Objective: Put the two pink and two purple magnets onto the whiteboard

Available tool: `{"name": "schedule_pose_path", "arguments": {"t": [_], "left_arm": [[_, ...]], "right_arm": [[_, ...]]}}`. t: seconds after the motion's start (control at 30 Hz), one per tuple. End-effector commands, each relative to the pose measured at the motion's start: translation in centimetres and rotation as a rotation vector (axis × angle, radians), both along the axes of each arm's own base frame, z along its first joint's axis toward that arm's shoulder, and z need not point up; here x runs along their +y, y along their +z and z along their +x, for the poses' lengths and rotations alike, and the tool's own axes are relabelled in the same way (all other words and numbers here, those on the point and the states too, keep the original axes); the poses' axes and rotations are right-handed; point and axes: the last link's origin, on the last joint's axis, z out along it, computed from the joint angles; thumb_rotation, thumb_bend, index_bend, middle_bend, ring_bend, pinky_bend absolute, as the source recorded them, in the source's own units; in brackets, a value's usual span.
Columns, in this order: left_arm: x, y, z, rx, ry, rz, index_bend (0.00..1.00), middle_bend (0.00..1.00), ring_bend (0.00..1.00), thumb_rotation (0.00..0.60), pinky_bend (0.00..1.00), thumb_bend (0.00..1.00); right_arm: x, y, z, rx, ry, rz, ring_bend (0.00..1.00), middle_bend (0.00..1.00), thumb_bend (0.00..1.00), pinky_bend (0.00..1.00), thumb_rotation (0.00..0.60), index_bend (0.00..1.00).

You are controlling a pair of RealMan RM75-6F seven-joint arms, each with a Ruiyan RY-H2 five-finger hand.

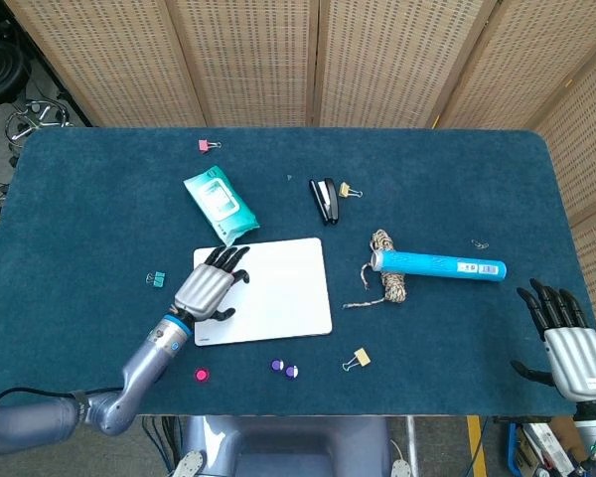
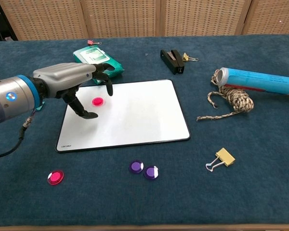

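My left hand (image 2: 72, 79) hovers spread and empty over the whiteboard (image 2: 135, 120); the loose pink magnet (image 2: 55, 177) lies nearer me, slightly left.

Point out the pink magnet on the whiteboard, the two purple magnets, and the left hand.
pink magnet on the whiteboard (image 2: 98, 101), chest view, centre of its disc.
purple magnets (image 2: 144, 170), chest view, where the pair meet on the cloth.
left hand (image 2: 72, 82), chest view, back of the hand.
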Motion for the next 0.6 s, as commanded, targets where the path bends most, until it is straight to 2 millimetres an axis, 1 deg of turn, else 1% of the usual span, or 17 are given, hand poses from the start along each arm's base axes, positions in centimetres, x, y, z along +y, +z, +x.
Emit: {"name": "schedule_pose_path", "arguments": {"t": [0.03, 0.17, 0.23, 0.37, 0.6], "left_arm": [[-2.4, 1.1, -0.7, -0.029, -0.037, -0.094, 0.37, 0.0, 0.0, 0.6, 0.0, 0.22], [-4.5, 1.2, -0.6, -0.059, -0.078, -0.213, 0.39, 0.0, 0.0, 0.6, 0.0, 0.22], [-5.2, 1.1, -0.4, -0.068, -0.098, -0.253, 0.39, 0.0, 0.0, 0.6, 0.0, 0.22], [-6.6, 0.0, 0.4, -0.071, -0.152, -0.313, 0.39, 0.0, 0.0, 0.6, 0.0, 0.23], [-7.9, -2.1, 2.1, -0.061, -0.196, -0.372, 0.41, 0.0, 0.0, 0.6, 0.0, 0.24]], "right_arm": [[0.0, -0.1, 0.1, 0.003, 0.002, 0.004, 0.0, 0.0, 0.0, 0.0, 0.6, 0.0], [0.0, -0.3, 0.1, 0.007, 0.004, 0.007, 0.0, 0.0, 0.0, 0.0, 0.6, 0.0], [0.0, -0.4, 0.2, 0.009, 0.004, 0.008, 0.0, 0.0, 0.0, 0.0, 0.6, 0.0], [0.0, -0.4, 0.1, 0.014, 0.002, 0.01, 0.0, 0.0, 0.0, 0.0, 0.6, 0.0], [-0.1, -0.4, 0.0, 0.012, -0.003, 0.007, 0.0, 0.0, 0.0, 0.0, 0.6, 0.0]]}}
